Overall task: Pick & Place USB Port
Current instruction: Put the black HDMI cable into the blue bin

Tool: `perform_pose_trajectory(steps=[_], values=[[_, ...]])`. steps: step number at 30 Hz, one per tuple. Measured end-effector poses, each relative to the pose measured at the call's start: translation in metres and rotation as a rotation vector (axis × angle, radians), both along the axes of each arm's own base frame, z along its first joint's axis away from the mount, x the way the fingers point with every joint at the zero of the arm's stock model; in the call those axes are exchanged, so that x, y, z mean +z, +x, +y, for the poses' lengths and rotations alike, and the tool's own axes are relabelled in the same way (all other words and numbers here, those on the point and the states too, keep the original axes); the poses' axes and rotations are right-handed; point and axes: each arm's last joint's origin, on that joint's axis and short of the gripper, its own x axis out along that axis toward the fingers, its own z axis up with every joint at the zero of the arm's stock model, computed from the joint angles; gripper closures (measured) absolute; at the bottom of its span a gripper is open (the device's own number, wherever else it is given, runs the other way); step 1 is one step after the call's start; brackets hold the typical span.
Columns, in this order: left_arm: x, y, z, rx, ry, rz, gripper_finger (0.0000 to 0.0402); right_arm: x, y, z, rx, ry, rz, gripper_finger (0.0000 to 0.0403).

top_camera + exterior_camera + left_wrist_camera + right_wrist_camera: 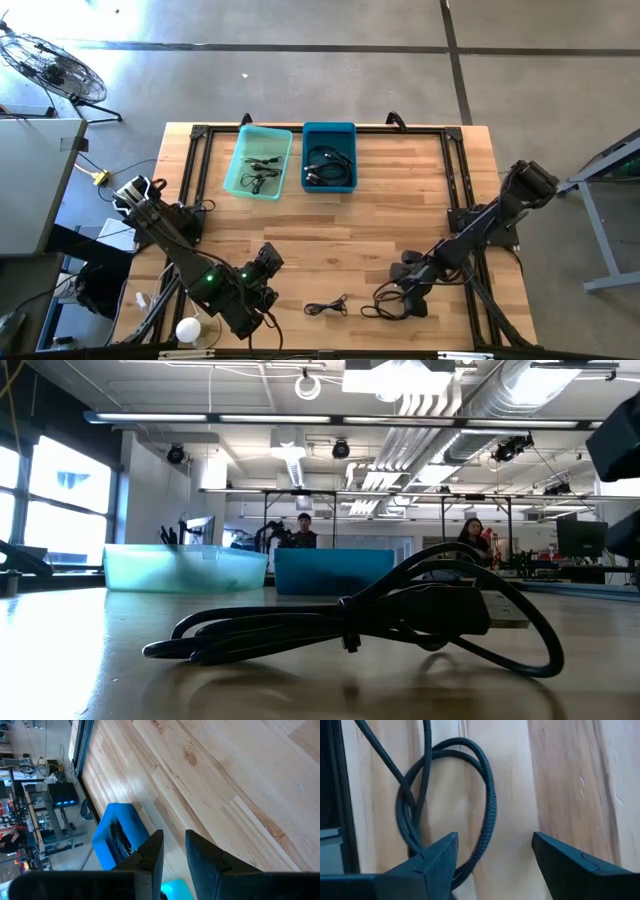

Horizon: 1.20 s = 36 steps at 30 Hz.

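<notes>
A black braided cable [383, 305] lies coiled on the wood near the table's near right; the right wrist view shows its loop [488, 795] flat on the boards. My right gripper [400, 295] [495, 855] hovers over it, open wide, with one strand of the loop between the fingers. A second, thinner black cable [325, 307] lies left of it; the low view shows it close up [350, 620] with a USB plug [500, 610]. My left gripper [270, 260] [174, 852] waits at the near left, its fingers a narrow gap apart, holding nothing.
A light teal bin [240, 170] and a blue bin [329, 130] stand side by side at the far edge, each with black cables inside; the blue bin [112, 832] also shows in the left wrist view. Bare wood lies between bins and cables. People stand beyond the table.
</notes>
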Motion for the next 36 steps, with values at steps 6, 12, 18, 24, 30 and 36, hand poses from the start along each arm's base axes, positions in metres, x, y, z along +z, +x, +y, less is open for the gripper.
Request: perform_pose_trajectory(steps=[6,12,18,24,30,36], values=[[0.000,0.000,0.000,0.001,0.000,0.000,0.0324,-0.005,-0.003,-0.004,0.011,-0.058,-0.021,0.0220],[0.000,0.000,0.000,0.001,0.000,-0.001,0.0324,-0.002,0.005,-0.009,0.144,-0.129,-0.072,0.0386],[0.000,0.000,0.000,0.017,-0.017,-0.012,0.0324,0.017,0.030,-0.017,0.219,-0.270,-0.203,0.0395],[0.000,0.000,0.000,0.047,-0.049,-0.035,0.0324,0.061,0.071,-0.044,0.286,-0.522,-0.279,0.0396],[0.001,0.001,0.000,0.121,-0.109,-0.088,0.0324,0.116,0.111,-0.094,0.197,-0.774,-0.353,0.0398],[0.001,0.001,0.000,0.173,-0.155,-0.124,0.0324,0.153,0.132,-0.172,0.068,-0.792,-0.402,0.0399]])
